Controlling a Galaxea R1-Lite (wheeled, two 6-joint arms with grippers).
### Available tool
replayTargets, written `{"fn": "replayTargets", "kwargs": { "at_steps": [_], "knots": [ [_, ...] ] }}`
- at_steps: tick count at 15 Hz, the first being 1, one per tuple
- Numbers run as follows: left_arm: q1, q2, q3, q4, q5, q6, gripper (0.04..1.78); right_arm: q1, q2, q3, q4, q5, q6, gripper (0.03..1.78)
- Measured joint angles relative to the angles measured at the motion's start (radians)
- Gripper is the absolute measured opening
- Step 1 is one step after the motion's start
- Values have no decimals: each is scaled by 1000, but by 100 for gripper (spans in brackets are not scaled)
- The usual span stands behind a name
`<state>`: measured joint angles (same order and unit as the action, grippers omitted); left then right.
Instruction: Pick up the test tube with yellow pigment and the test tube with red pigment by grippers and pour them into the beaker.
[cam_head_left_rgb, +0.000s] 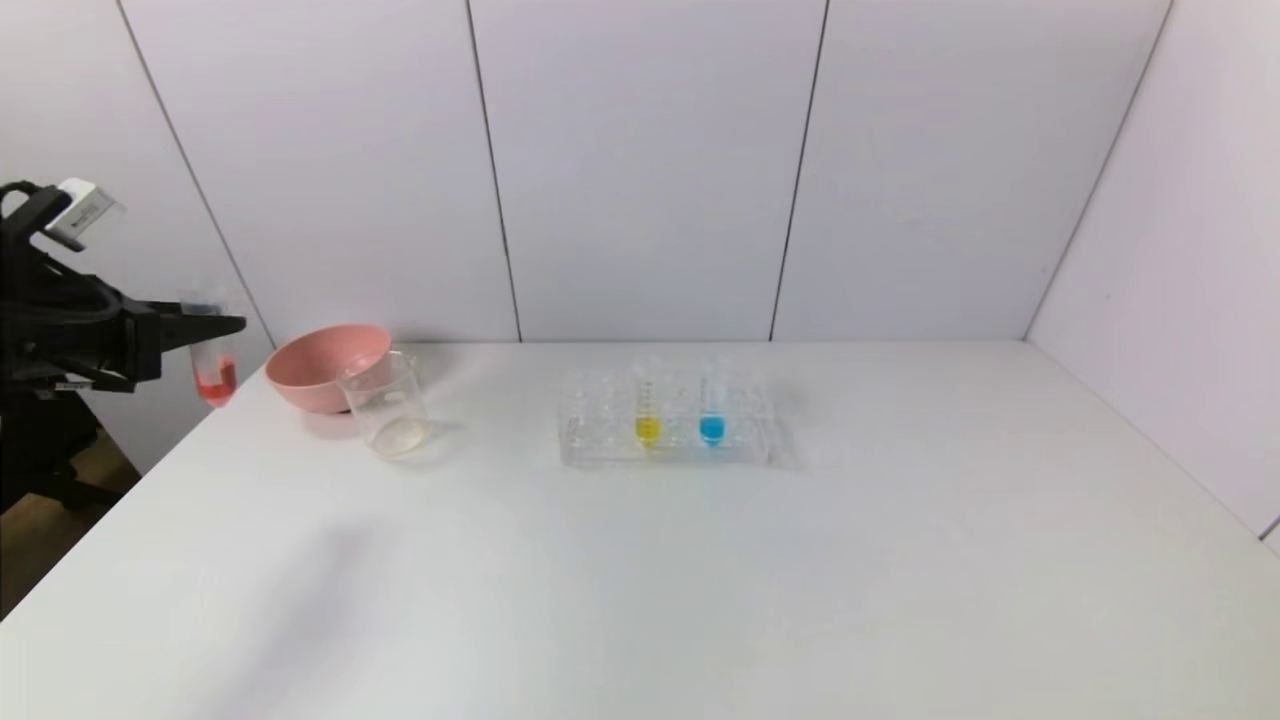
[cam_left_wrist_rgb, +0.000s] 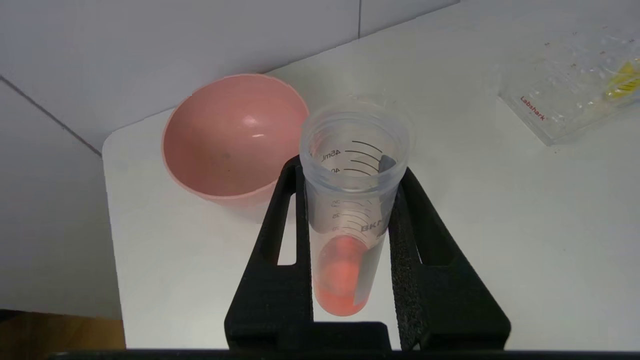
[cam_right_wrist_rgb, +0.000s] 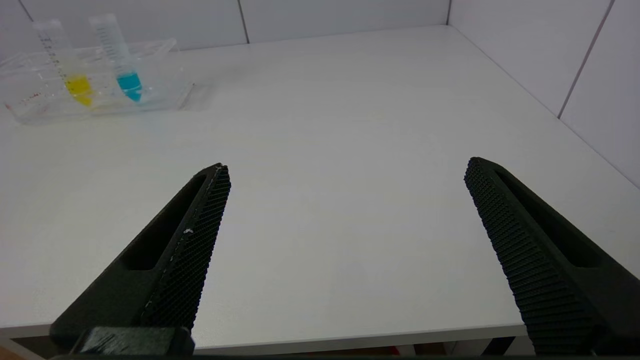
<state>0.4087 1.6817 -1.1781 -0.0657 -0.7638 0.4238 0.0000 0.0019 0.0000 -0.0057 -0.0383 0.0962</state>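
Observation:
My left gripper (cam_head_left_rgb: 215, 325) is at the far left, over the table's left part, shut on the test tube with red pigment (cam_head_left_rgb: 213, 362). In the left wrist view the jaws (cam_left_wrist_rgb: 350, 170) clamp this tube (cam_left_wrist_rgb: 345, 270) upright, with red liquid in its tip. The beaker (cam_head_left_rgb: 385, 405) stands on the table to the right of that gripper, in front of the pink bowl. The test tube with yellow pigment (cam_head_left_rgb: 647, 412) stands in the clear rack; it also shows in the right wrist view (cam_right_wrist_rgb: 70, 70). My right gripper (cam_right_wrist_rgb: 347, 172) is open and empty over the table's near edge, out of the head view.
A pink bowl (cam_head_left_rgb: 320, 365) sits behind the beaker, and shows just beyond the held tube (cam_left_wrist_rgb: 230, 140). The clear rack (cam_head_left_rgb: 600, 445) at the table's middle also holds a blue-tipped tube (cam_head_left_rgb: 711, 412). Walls close the back and right side.

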Motion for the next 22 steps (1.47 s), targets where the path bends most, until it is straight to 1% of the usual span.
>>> {"fn": "replayTargets", "kwargs": {
  "at_steps": [2, 3, 5, 6, 8, 12, 17, 18, 22],
  "knots": [
    [-48, 69, -128, 145, 28, 63, 45, 0, 0, 0, 0, 0, 0, 171],
    [-76, 106, -183, 209, 59, 106, 45, 0, 0, 0, 0, 0, 0, 171],
    [-116, 170, -269, 305, 140, 206, 45, 0, 0, 0, 0, 0, 0, 171],
    [-133, 199, -309, 334, 161, 243, 45, 0, 0, 0, 0, 0, 0, 171],
    [-155, 240, -384, 387, 199, 291, 45, 0, 0, 0, 0, 0, 0, 171],
    [-193, 287, -547, 600, 330, 415, 45, 0, 0, 0, 0, 0, 0, 171],
    [-232, 329, -762, 849, 457, 491, 45, 0, 0, 0, 0, 0, 0, 171],
    [-246, 338, -786, 881, 492, 505, 45, 0, 0, 0, 0, 0, 0, 171],
    [-296, 361, -808, 896, 597, 524, 45, 0, 0, 0, 0, 0, 0, 171]
  ]
}}
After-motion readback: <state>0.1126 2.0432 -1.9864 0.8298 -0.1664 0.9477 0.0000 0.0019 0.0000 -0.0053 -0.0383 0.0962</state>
